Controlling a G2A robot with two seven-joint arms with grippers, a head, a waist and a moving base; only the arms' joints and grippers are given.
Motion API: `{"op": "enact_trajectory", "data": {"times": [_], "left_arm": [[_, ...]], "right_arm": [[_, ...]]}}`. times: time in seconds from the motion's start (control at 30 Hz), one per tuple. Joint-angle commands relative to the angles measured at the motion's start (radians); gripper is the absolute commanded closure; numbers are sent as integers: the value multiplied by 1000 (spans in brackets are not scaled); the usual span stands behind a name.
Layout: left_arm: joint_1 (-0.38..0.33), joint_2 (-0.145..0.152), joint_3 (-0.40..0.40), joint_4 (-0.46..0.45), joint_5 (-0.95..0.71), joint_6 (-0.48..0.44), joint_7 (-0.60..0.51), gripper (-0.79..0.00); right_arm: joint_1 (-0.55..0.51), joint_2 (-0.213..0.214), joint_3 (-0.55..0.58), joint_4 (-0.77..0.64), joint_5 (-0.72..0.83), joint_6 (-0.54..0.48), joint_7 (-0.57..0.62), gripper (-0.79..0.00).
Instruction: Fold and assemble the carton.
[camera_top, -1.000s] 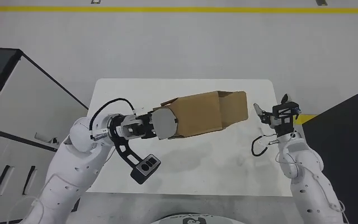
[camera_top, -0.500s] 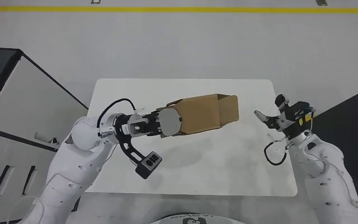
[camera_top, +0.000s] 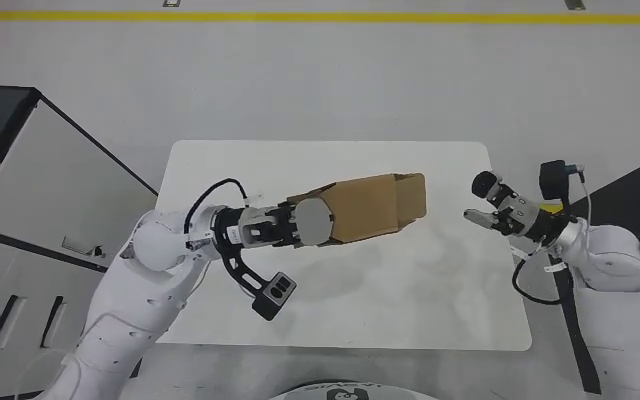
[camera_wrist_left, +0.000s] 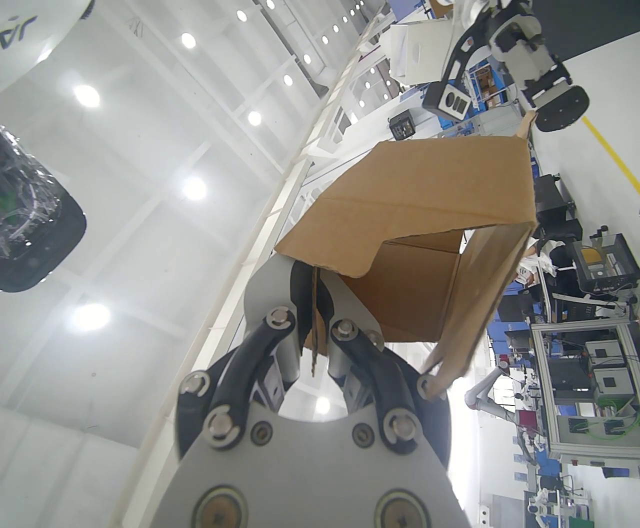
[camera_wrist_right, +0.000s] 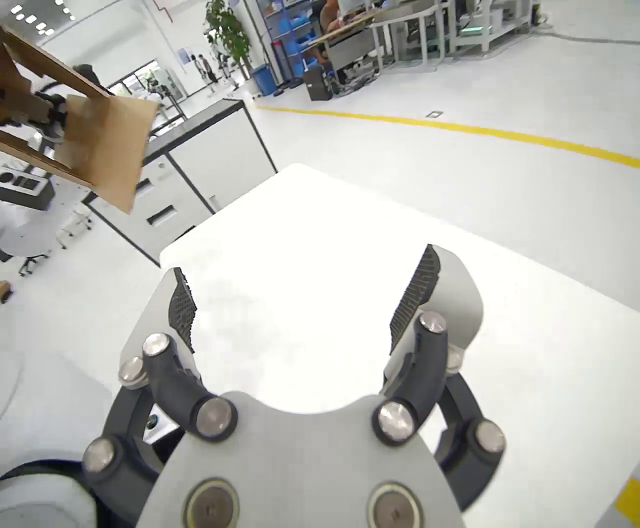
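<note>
Carton in the top view: the brown corrugated cardboard carton hangs over the rounded white table, a squared tube with its open mouth turned toward the right gripper. That gripper is spread wide at the table's right edge, well apart from the box. The left gripper holds the carton's other end.

In the left wrist view, the left gripper is clamped on a thin flap edge of the carton, whose inner walls are plain cardboard.

In the right wrist view, the right gripper has its ribbed black pads wide apart over the smooth table, with the carton farther off.
</note>
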Motion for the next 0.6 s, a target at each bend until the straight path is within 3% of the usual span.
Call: {"op": "enact_trajectory", "data": {"times": [0.0,0.3,0.37,0.5,0.57], "left_arm": [[-3,-2,8,-11,4,-3,-13,0],[-3,-2,8,-11,4,-3,-13,0],[1,-2,11,-20,6,-15,-19,0],[10,3,-19,-4,12,-19,-4,0],[17,6,-31,1,10,-19,7,0]], "right_arm": [[2,4,-5,-2,42,27,38,-785],[1,4,-7,-4,48,31,31,-785],[-5,3,-22,-19,134,55,8,-785],[21,21,-29,-32,415,111,123,-785],[41,32,-27,-42,481,159,170,-785]]}}
